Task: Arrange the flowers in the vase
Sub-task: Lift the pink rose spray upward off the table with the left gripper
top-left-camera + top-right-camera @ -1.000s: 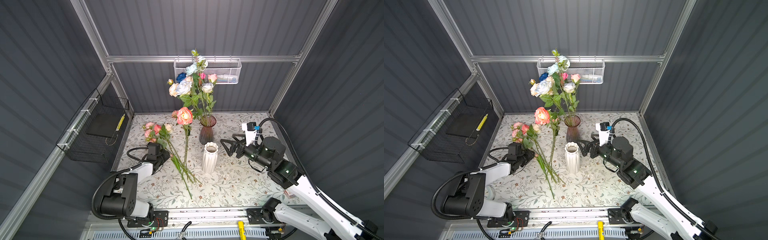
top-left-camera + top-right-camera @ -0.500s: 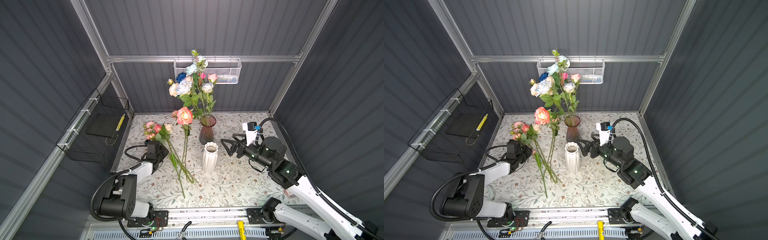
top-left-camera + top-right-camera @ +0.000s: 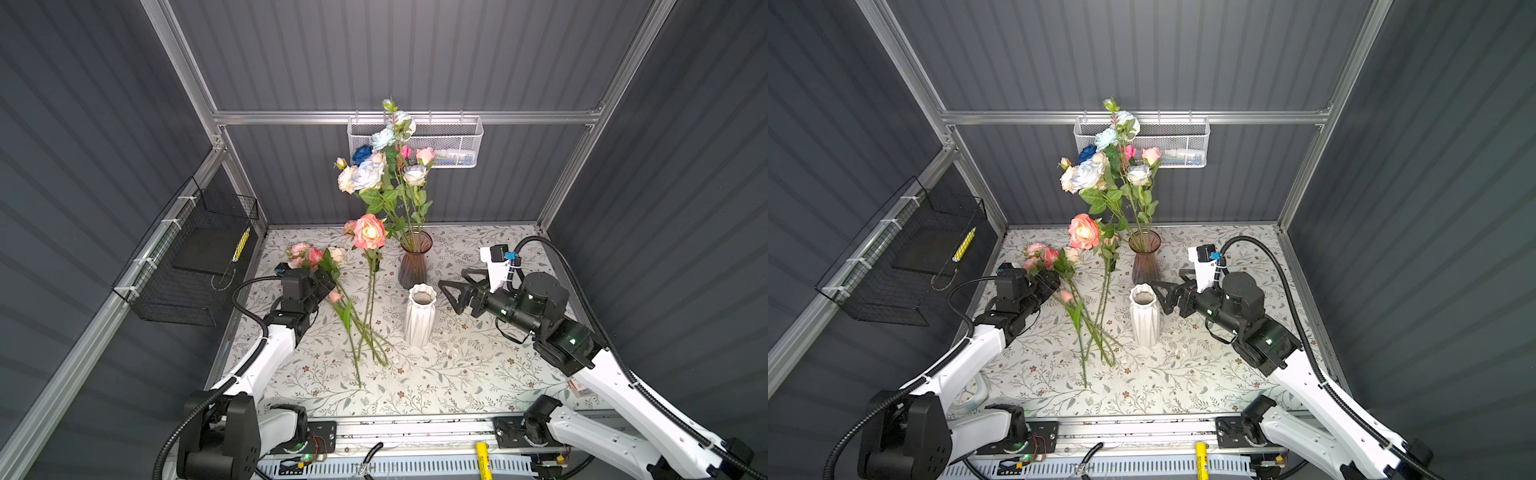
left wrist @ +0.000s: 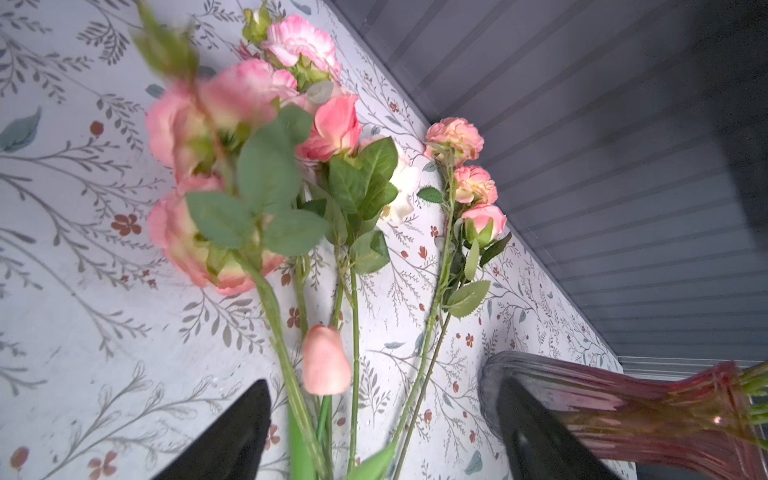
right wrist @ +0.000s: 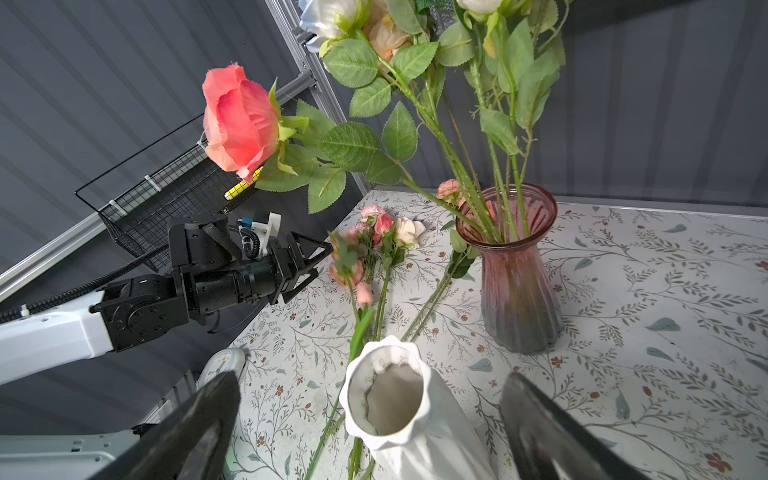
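Floral-print tabletop | left gripper gaping, holding nothing, beside loose flowers | right gripper gaping, empty | best: pinch 1 stem, clear of leaves

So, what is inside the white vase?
Nothing visible: the white vase shows only its bare inner wall, no stems. Its bottom is too deep to see.

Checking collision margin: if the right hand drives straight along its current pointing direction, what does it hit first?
Most likely the white vase: the open right hand points at its upper part, and the right wrist view shows it framed between the fingers. Exact gap is unclear.
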Robot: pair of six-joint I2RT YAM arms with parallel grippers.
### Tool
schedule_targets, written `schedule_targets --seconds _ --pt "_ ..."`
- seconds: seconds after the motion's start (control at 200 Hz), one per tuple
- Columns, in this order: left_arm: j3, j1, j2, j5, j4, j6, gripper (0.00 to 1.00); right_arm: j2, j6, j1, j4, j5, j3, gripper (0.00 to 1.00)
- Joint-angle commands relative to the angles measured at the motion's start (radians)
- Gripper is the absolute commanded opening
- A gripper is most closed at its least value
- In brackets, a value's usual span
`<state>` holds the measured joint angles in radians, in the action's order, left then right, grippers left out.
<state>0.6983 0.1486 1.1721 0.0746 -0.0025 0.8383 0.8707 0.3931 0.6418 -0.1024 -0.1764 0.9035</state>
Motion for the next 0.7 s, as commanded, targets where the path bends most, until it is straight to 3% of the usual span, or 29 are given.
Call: schedule_targets --seconds 0.0,0.11,0.235,0.34,0.45,0.565,0.695 --pt "-0.014 -0.005 -0.085 -0.044 -0.074 0.024 0.88 0.000 0.003 -0.004 -0.006 -0.007 0.017 0.99" --pt "-0.034 0.030 -0.147 -0.083 -0.150 0.038 0.79 0.005 0.010 -0.005 -0.001 0.000 0.008 0.99" --pt "-0.048 0.154 -0.169 -0.040 -0.208 0.016 0.74 0.021 0.022 -0.006 0.017 -0.009 -0.004 0.99" --pt "-0.040 0.206 -0.123 -0.015 -0.266 -0.036 0.59 0.033 0.029 -0.008 0.018 -0.019 -0.004 0.99" --pt "-0.025 0.214 -0.010 -0.058 -0.301 -0.091 0.57 0.030 0.030 -0.008 0.014 -0.013 -0.006 0.99" --pt "-0.081 0.233 0.023 -0.112 -0.180 -0.030 0.48 0.020 0.030 -0.011 0.018 -0.007 -0.015 0.99" --pt "-0.127 0.271 0.005 -0.111 -0.017 0.065 0.47 0.015 0.031 -0.015 0.020 -0.003 -0.023 0.99"
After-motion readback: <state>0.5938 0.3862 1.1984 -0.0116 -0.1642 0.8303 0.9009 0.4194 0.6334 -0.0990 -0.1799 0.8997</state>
